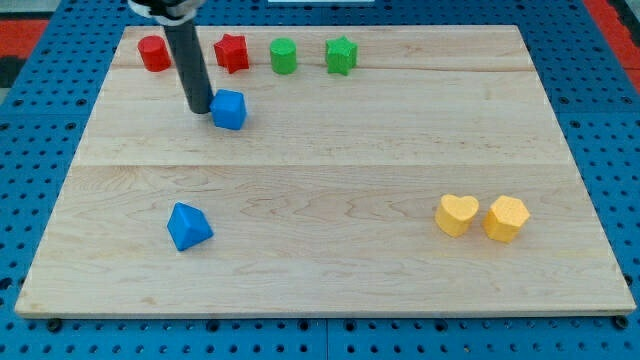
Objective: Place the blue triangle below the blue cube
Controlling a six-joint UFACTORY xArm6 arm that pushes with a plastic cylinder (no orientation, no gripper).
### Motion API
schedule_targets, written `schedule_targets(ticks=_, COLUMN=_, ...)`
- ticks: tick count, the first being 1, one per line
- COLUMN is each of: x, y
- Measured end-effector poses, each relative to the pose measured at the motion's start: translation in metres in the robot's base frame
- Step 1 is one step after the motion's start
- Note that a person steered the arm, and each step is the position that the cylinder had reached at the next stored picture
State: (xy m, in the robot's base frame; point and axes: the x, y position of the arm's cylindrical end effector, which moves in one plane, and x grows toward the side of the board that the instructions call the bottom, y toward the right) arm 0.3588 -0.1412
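Note:
The blue cube (229,109) sits in the upper left part of the wooden board (330,170). The blue triangle (188,226) lies well below it, toward the view's bottom left. My tip (199,107) stands just to the left of the blue cube, close to or touching its left side. It is far above the blue triangle.
A row near the view's top holds a red cylinder (153,53), a red star (231,52), a green cylinder (283,55) and a green star (341,55). A yellow heart (457,214) and a yellow hexagon (506,218) sit side by side at the lower right.

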Motion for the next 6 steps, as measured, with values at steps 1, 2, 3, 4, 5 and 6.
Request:
schedule_targets(ticks=1, x=0.007, y=-0.016)
schedule_targets(ticks=2, x=0.066, y=0.048)
schedule_targets(ticks=3, x=0.154, y=0.070)
schedule_targets(ticks=4, x=0.212, y=0.054)
schedule_targets(ticks=5, x=0.188, y=-0.006)
schedule_targets(ticks=6, x=0.158, y=-0.040)
